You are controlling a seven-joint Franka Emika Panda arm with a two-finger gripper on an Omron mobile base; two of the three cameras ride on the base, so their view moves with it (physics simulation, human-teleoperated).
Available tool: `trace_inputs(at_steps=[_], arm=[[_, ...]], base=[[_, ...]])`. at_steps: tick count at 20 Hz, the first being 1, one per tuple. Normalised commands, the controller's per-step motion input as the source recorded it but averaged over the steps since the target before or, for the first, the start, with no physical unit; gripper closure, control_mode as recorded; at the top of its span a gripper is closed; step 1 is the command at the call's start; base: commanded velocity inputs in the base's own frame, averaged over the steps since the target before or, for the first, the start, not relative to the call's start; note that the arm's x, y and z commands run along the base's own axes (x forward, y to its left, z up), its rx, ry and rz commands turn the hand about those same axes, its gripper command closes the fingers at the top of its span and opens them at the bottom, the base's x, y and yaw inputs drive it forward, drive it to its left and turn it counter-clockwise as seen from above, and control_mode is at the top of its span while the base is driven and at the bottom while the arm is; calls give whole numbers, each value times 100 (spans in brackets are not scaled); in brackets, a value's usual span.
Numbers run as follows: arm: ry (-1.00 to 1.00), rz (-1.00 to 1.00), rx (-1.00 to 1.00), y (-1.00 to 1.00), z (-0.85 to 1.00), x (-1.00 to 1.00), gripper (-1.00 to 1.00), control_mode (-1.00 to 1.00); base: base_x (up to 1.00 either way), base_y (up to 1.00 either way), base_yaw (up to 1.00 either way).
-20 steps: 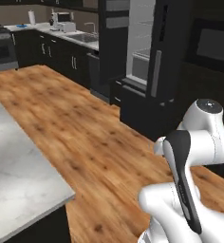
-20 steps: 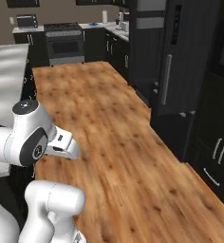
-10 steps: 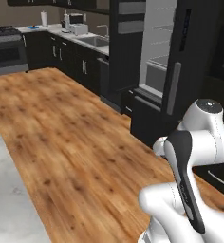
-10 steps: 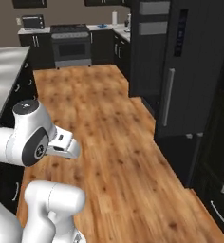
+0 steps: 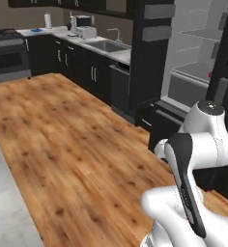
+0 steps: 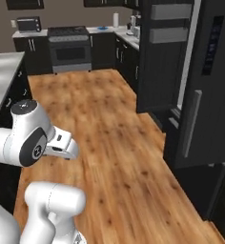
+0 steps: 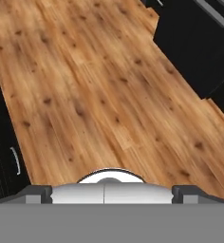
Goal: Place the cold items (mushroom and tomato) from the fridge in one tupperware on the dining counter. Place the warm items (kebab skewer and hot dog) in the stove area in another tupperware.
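Red tomato (image 5: 210, 75) in open fridge (image 5: 195, 58)

floor (image 5: 72, 144): wood planks | cabinets (image 5: 87, 72): black | stove (image 6: 69, 47): far wall

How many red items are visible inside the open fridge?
1: a small red item at the right edge of the open fridge's white interior, partly behind its dark door. Others may be hidden.

Small red item (image 5: 210, 75) on the fridge (image 5: 203, 58) shelf, too small to identify.
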Motion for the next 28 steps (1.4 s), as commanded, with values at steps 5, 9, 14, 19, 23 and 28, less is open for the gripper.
trace_inputs(at_steps=[5, 9, 14, 19, 23, 28], arm=[[0, 0, 0, 0, 0, 0, -100, 100], [0, 0, 0, 0, 0, 0, -100, 100], [0, 0, 0, 0, 0, 0, -100, 100], [0, 0, 0, 0, 0, 0, -100, 100], [0, 0, 0, 0, 0, 0, -100, 100], [0, 0, 0, 0, 0, 0, -100, 100]], base=[[100, -3, -17], [100, -13, -25], [100, -24, -32], [88, -18, -39], [76, -5, -42], [50, -5, -47]])
